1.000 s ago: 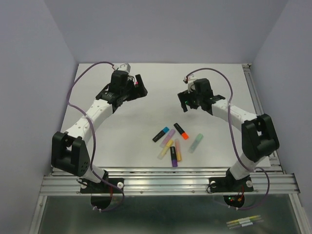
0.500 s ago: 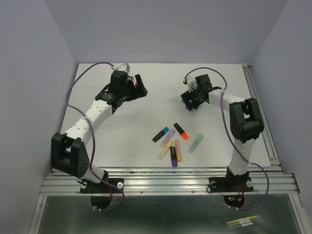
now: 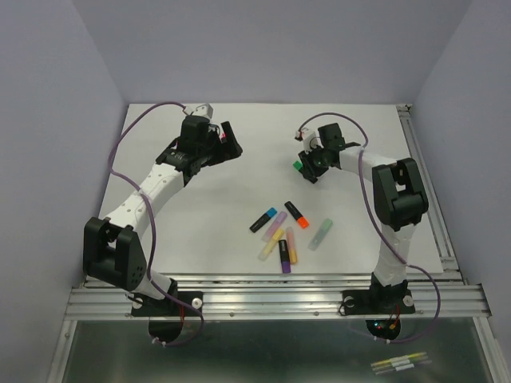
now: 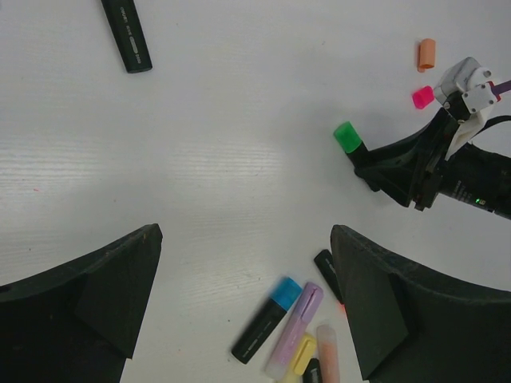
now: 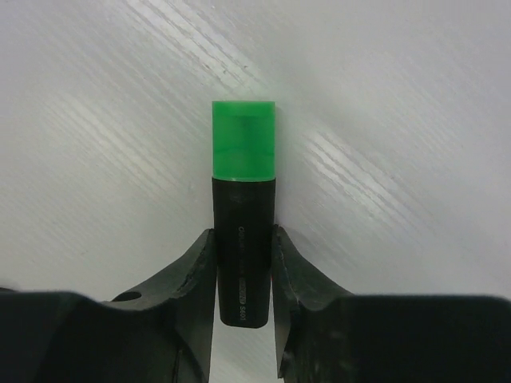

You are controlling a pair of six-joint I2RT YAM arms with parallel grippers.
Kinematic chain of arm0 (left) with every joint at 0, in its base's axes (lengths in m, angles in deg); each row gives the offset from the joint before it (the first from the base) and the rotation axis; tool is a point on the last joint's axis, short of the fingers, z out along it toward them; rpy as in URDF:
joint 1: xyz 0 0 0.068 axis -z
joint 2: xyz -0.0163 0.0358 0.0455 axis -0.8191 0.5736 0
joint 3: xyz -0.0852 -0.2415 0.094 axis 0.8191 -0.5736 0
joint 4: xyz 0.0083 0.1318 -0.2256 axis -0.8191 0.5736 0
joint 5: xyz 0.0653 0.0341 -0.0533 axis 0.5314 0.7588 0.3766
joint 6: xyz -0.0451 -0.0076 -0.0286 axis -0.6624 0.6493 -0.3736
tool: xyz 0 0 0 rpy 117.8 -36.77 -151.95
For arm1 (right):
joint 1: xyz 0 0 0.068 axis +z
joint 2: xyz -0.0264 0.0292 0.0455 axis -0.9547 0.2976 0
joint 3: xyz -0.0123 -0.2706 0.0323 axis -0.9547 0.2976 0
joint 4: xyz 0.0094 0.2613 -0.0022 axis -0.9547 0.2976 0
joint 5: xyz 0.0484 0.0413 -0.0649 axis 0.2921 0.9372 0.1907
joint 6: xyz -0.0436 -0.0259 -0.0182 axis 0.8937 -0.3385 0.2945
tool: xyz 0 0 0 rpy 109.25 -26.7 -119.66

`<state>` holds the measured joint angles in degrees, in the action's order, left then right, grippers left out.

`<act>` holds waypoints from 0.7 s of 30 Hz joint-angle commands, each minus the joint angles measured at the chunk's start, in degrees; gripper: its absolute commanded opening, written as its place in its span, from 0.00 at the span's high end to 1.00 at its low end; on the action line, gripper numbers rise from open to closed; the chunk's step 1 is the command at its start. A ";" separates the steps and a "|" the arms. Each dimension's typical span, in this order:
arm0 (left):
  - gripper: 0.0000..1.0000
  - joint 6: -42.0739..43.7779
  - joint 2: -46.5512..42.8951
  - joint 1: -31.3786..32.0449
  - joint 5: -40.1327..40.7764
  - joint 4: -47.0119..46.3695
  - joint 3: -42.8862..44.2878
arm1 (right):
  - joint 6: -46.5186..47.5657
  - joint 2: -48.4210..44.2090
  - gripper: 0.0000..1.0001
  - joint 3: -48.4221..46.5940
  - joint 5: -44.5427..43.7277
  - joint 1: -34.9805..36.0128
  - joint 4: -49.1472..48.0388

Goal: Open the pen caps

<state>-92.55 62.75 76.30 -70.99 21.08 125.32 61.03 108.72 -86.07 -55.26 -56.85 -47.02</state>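
"What's the right claw [image 5: 243,239] got?"

"It's clamped on a black pen [image 5: 243,203], its fingers [image 5: 196,271] pressed to either side of the barrel. The green cap [image 5: 243,140] is on the pen and pokes out past the fingertips, over the white table [image 5: 383,96]."

"Is the pen lying on the table or lifted?"

"I can't tell. From above, that claw [image 3: 307,167] is over the far right part of the table [image 3: 200,215], with the green cap [image 3: 298,165] aimed at the middle."

"And the left claw [image 4: 245,235]?"

"Spread wide, with nothing between its two halves. It hangs over the far left part [image 3: 229,137], well apart from the right one."

"Any loose caps?"

"Two, lying near the wrist of the right arm [image 4: 471,171]. There's an orange cap [image 4: 427,53], and a pink cap [image 4: 422,97] near it, not touching."

"Other pens?"

"A black barrel [image 4: 128,36] lies by itself on the table, away from the others. I can't make out whether it has a cap on. The rest are bunched on the near side, between the two arms. There's a blue-capped pen [image 3: 263,219] with a pale purple pen [image 3: 276,227] just beside it, and an orange-capped pen [image 3: 296,213] near those. A pale green pen [image 3: 321,234] lies a little off to the right. A yellow pen [image 3: 268,248], a peach pen [image 3: 291,246] and a purple-capped pen [image 3: 284,257] lie closest to the near edge."
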 commanded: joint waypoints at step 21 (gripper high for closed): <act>0.03 -7.89 11.39 8.85 -14.64 -19.82 8.90 | -25.43 -28.64 0.86 19.52 19.37 3.32 -23.97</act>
<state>-98.13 74.49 84.54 -82.60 8.76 131.07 41.40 82.62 -68.28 -39.88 -54.49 -65.40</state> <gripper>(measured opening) 0.980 0.348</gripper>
